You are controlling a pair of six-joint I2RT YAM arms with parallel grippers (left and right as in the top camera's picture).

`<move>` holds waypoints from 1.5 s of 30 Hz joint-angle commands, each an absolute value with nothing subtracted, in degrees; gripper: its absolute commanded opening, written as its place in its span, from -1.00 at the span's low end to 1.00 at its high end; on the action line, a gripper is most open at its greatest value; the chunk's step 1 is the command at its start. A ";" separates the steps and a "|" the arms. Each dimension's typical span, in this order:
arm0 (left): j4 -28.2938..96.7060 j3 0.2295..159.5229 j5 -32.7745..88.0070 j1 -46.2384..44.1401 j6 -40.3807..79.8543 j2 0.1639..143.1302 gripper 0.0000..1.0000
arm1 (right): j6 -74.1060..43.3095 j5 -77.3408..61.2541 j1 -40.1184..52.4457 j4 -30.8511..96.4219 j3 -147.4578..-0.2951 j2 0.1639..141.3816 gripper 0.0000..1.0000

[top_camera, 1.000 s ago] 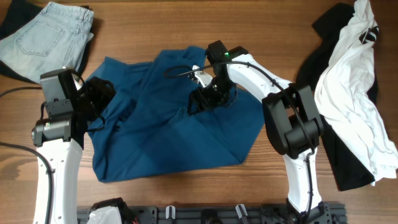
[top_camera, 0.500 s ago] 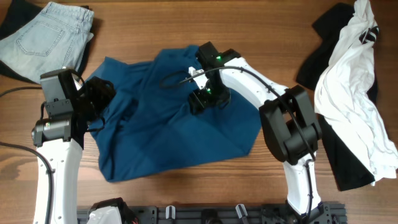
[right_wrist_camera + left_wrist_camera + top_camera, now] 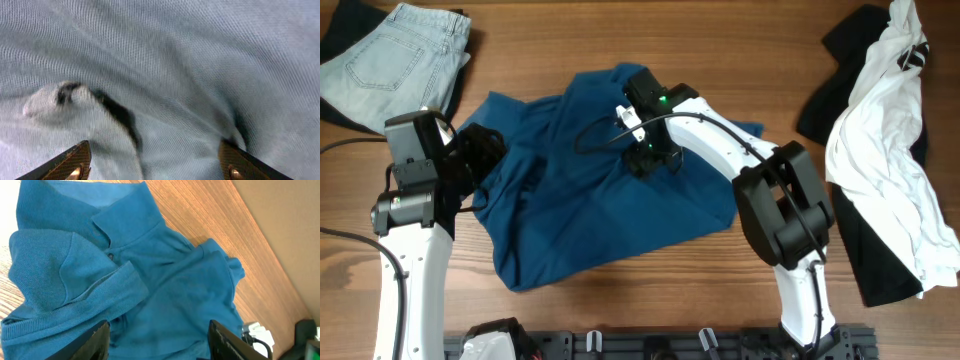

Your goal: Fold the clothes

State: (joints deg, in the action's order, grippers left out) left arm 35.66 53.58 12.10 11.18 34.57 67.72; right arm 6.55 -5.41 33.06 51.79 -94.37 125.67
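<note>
My right hand (image 3: 155,167) is open, fingers spread right against the middle of the teal shirt (image 3: 590,225). My left hand (image 3: 157,337), open too, hovers by the collar (image 3: 125,222). The teal shirt lies rumpled beneath both on the table (image 3: 760,60). I'd judge I'm flattening it. Next I need to pinch an edge and draw it outward.

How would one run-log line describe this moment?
shirt: crumpled, unfolded | left end effector: open over shirt | right end effector: open, close to shirt

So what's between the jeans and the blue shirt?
Just a strip of bare table, seen in the overhead view; the jeans and shirt lie apart.
</note>
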 commanded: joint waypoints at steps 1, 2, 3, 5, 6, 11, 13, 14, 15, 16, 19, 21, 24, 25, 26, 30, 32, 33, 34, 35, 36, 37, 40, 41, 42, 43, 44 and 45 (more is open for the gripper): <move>35.62 54.39 12.86 10.92 33.21 67.83 0.26 | 5.45 -3.84 33.01 53.52 -93.91 119.26 0.69; 35.59 54.39 12.88 10.92 33.23 67.83 0.26 | 5.45 -5.02 33.30 54.43 -93.91 118.43 0.69; 35.59 54.39 12.88 10.92 33.23 67.83 0.26 | 5.37 -5.93 33.91 55.46 -93.91 117.47 0.69; 35.59 54.39 12.91 10.92 33.23 67.83 0.26 | 4.71 -6.02 35.18 56.31 -93.91 116.53 0.69; 35.59 54.39 12.91 10.92 33.23 67.83 0.26 | 4.71 -6.04 36.07 56.38 -93.91 116.22 0.70; 35.57 54.39 13.08 10.92 33.23 67.83 0.28 | 4.69 -8.19 40.29 54.76 -93.91 116.79 0.91; 35.57 54.39 13.10 10.92 33.23 67.83 0.29 | 4.49 -9.74 40.99 53.87 -93.91 117.12 0.95; 35.57 54.39 13.10 10.92 33.23 67.83 0.28 | 4.27 -10.68 41.10 53.30 -93.91 117.27 0.96; 35.59 54.39 13.10 10.92 33.23 67.83 0.29 | 4.25 -12.01 41.08 52.73 -93.91 117.60 0.97; 35.59 54.39 13.10 10.92 33.23 67.83 0.29 | 3.92 -13.08 41.06 52.29 -93.91 117.86 0.98; 35.64 54.39 13.54 10.92 33.21 67.83 0.30 | 2.79 -14.20 40.21 51.40 -93.91 119.66 0.99; 35.64 54.39 14.02 10.92 33.21 67.83 0.30 | 2.83 -15.16 39.53 51.40 -93.91 120.70 0.99; 35.64 54.39 14.15 10.92 33.21 67.83 0.29 | 2.87 -16.91 38.09 51.51 -93.91 122.85 0.99; 35.64 54.39 14.13 10.92 33.21 67.83 0.29 | 2.96 -17.06 37.87 51.46 -93.89 123.50 0.99; 35.62 54.39 14.13 10.92 33.21 67.83 0.29 | 3.01 -17.06 37.82 51.48 -93.89 123.87 0.99; 35.55 54.39 14.13 10.92 33.21 67.83 0.29 | 3.11 -17.04 37.85 51.13 -93.89 125.25 0.99; 35.59 54.39 14.13 10.92 33.21 67.83 0.29 | 3.64 -17.72 37.85 50.72 -93.89 125.75 0.99; 35.62 54.39 14.13 10.92 33.23 67.83 0.29 | 3.97 -18.55 37.85 50.50 -93.89 125.97 0.99; 35.62 54.39 14.13 10.92 33.23 67.83 0.29 | 4.01 -18.94 37.85 50.35 -93.89 126.23 0.99; 35.62 54.39 14.13 10.92 33.23 67.83 0.29 | 3.92 -19.25 37.85 50.11 -93.89 126.50 0.99; 35.59 54.39 14.13 10.92 33.23 67.83 0.29 | 3.86 -19.42 37.85 49.80 -93.89 126.91 0.98; 35.59 54.39 14.13 10.92 33.23 67.83 0.29 | 3.31 -19.57 37.91 49.47 -93.89 127.35 0.98; 35.66 54.39 14.13 10.92 33.23 67.83 0.29 | 2.37 -19.86 38.02 48.84 -93.89 128.57 0.97; 35.66 54.39 14.15 10.92 33.23 67.83 0.29 | 2.37 -20.38 38.04 48.77 -93.89 128.90 0.97; 35.66 54.39 14.15 10.85 33.23 67.83 0.29 | 2.39 -20.93 38.06 48.66 -93.89 129.16 0.95; 35.66 54.39 14.13 10.74 33.21 67.83 0.29 | 2.39 -21.08 38.06 48.58 -93.89 129.54 0.92; 35.64 54.39 14.17 10.70 33.23 67.83 0.30 | 2.35 -21.06 38.06 48.53 -93.89 129.71 0.79; 35.64 54.39 14.15 10.70 33.23 67.83 0.30 | 2.37 -21.08 38.06 48.51 -93.89 129.95 0.44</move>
State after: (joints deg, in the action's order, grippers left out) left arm 35.70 53.58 13.43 11.18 34.57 67.72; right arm 3.05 -18.02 37.65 48.93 -94.02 126.19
